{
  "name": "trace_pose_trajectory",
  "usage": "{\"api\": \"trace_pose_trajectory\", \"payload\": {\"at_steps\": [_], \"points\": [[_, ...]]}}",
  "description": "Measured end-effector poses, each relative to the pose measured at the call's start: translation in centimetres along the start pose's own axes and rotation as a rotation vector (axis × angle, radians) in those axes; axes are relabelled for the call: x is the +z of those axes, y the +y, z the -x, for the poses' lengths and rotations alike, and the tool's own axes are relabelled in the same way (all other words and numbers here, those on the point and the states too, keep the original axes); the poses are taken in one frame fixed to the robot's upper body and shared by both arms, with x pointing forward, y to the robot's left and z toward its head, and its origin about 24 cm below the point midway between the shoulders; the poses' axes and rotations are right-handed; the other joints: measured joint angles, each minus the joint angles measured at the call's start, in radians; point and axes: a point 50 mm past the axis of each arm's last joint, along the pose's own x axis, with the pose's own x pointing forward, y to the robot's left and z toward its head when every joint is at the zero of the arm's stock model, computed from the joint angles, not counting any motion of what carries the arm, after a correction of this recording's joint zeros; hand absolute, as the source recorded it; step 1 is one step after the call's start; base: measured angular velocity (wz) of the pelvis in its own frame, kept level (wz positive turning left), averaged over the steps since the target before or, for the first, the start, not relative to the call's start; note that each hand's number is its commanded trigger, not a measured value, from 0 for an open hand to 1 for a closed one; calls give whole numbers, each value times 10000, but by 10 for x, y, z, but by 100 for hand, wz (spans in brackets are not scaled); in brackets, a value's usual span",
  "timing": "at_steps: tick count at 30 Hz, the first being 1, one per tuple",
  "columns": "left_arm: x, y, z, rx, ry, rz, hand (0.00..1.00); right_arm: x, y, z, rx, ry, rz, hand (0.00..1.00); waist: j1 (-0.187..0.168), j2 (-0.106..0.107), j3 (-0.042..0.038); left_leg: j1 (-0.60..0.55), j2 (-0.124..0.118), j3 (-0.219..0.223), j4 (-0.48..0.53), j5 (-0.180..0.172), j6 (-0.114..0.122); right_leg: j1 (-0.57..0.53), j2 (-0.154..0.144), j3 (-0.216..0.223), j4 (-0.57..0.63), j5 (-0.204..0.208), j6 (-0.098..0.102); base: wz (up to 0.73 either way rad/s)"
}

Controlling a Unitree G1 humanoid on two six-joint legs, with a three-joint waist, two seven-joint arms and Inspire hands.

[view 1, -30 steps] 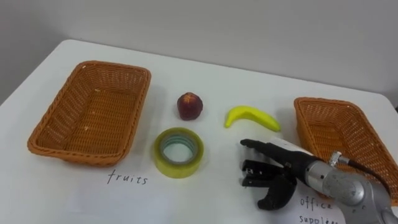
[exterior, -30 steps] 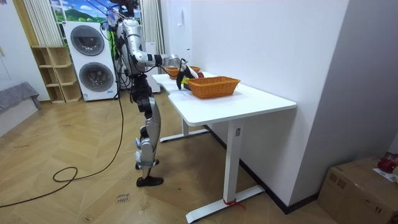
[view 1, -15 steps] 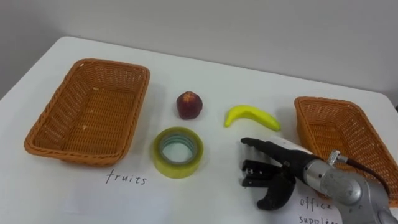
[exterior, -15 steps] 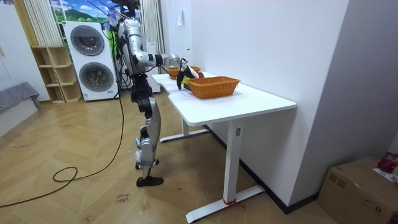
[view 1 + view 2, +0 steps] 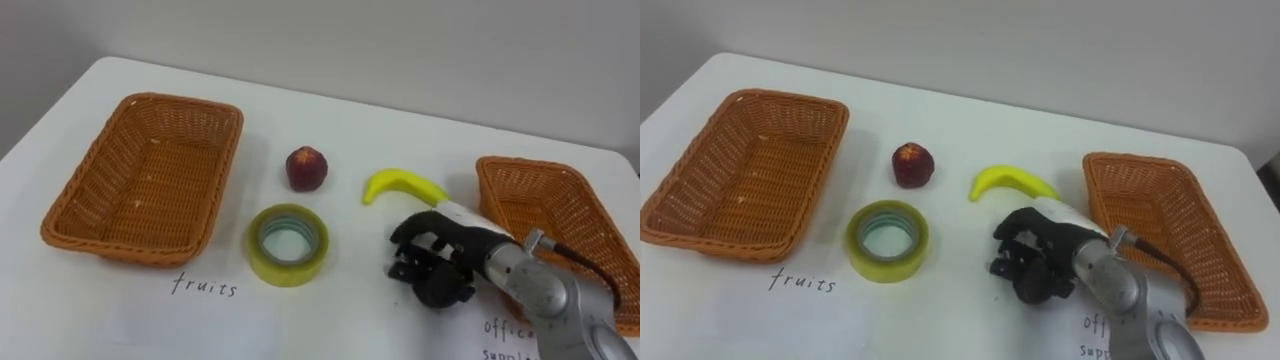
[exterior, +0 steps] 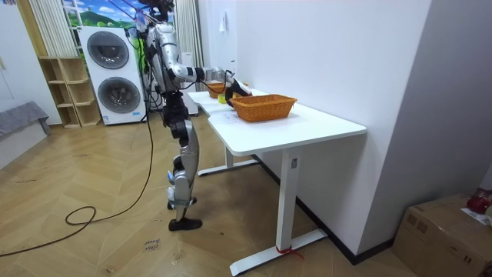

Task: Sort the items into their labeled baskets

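Four things lie unsorted on the surface [image 5: 340, 310] — red fruit [image 5: 306, 169], tape [image 5: 288, 244], banana [image 5: 395, 185], black stapler — and my right hand [image 5: 437, 262], fingers closing round the stapler, hangs just beside the banana's end: I judge the grasp is on, and next it must finish closing and lift the stapler.

baskets 2 (left basket [image 5: 120, 245], right basket [image 5: 520, 163]) | red fruit [image 5: 306, 169] 1 | banana [image 5: 400, 183] 1 | tape roll [image 5: 287, 243] 1 | black stapler 1
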Motion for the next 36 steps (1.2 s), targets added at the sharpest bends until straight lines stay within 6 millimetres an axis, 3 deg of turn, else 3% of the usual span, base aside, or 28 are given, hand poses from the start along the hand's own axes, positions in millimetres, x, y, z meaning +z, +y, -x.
{"api": "trace_pose_trajectory", "payload": {"at_steps": [15, 25, 36], "points": [[-3, -1, 1, 281, 68, -147, 0, 0, -5, -1, -562, 393, 464, 100, -11, -4, -15, 64, -18, -184, -25, 2, 3, 160, 12, 36, -175, 0, 1, 3], [1, -2, 1, 244, -95, 127, 0, -2, 3, -1, -639, 387, 139, 100, -32, 103, 12, 150, -10, -125, -86, 7, -10, 229, 35, 88, -152, 0, 1, -3], [-13, -11, 5, -19, 217, 289, 0, 19, -9, 15, -1542, -787, 22, 100, -387, 258, 48, 7, -1, 123, -69, 13, -11, -43, 41, 301, -128, 0, 1, -6]]}}
